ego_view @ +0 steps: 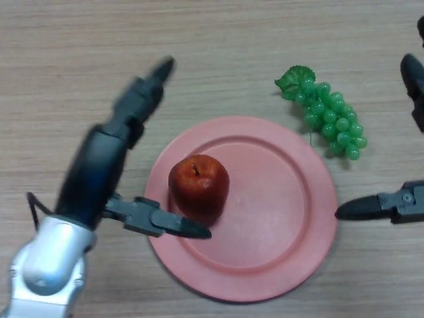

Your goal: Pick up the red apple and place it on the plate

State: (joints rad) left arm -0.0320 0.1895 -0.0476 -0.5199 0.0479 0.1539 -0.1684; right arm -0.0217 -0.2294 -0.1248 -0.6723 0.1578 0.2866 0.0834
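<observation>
Just beside the left hand (109, 169), between its long upper fingers and its thumb, the red apple (199, 184) is sitting upright on the left part of the pink plate (278, 218), stem up. That hand is reaching in from the lower left with its fingers spread wide: the thumb is lying low across the plate's rim just under the apple, close to it or perhaps brushing it, while the other fingers are stretching up and away over the wooden table (218, 46), well clear of the fruit. Nothing is curling round the apple, so the hand is holding nothing. Across the plate from it, the right hand (391, 204) is showing at the far edge, one straight finger pointing at the plate's right rim without gripping anything. Beyond that hand's fingertip, off the plate, a bunch of green grapes (328, 116) is lying on the table. Judging from this, the placing is looking done: the apple is resting on the plate, and what is remaining is only for the left hand to draw clear.
</observation>
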